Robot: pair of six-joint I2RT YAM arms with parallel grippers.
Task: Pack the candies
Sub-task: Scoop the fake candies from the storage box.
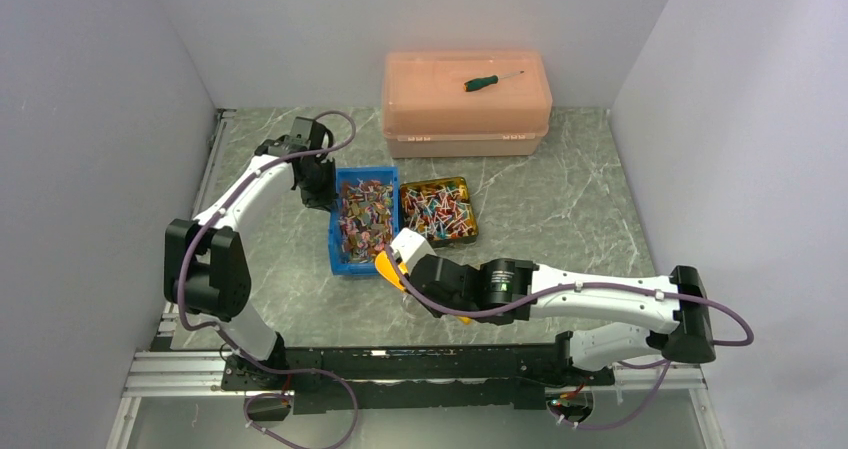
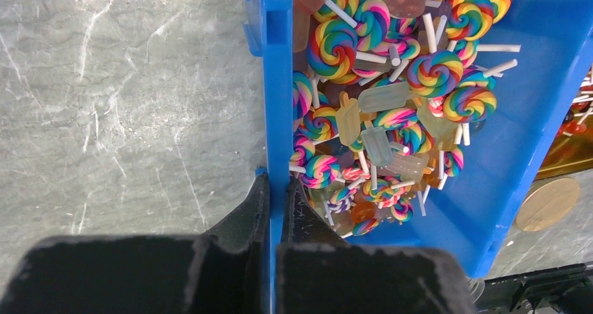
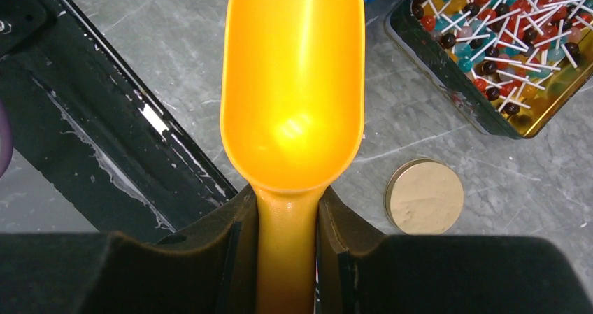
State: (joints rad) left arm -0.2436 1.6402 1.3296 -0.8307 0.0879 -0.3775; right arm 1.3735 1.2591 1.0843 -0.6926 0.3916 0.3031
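Note:
The candies are rainbow swirl lollipops and pale ice-pop shapes heaped in a blue bin [image 1: 334, 239], with small ball lollipops [image 1: 438, 209] in a gold tin beside it. In the left wrist view the candies [image 2: 377, 104] are heaped toward the bin's left side. My left gripper [image 2: 276, 181] is shut on the bin's left wall [image 2: 278, 83], one finger inside and one outside. It sits partway along that wall. My right gripper [image 3: 288, 198] is shut on the handle of an empty orange scoop [image 3: 294, 83], held near the bin's front right corner [image 1: 388, 266].
A peach lidded box [image 1: 465, 119] with a green-handled screwdriver [image 1: 490, 81] on top stands at the back. A round tan disc [image 3: 424, 196] lies on the table in front of the gold tin [image 3: 447, 73]. The black base rail [image 3: 91, 118] runs in front of the scoop.

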